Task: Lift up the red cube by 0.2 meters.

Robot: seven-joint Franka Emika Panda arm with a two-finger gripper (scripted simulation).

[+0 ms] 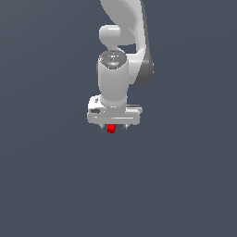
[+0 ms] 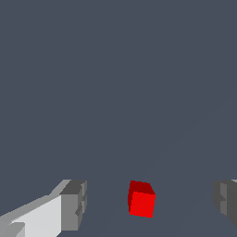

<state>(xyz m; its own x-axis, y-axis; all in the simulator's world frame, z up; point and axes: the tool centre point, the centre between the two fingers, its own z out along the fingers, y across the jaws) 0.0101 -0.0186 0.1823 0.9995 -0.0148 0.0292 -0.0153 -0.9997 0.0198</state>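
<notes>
Jaws spread wide around the red cube (image 2: 141, 200), untouched; closing off-centre could nudge it sideways and miss

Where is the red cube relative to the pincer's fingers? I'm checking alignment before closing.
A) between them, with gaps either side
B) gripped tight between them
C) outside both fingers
A: in the wrist view the red cube sits between the open pincer's fingers, untouched by either.
</notes>
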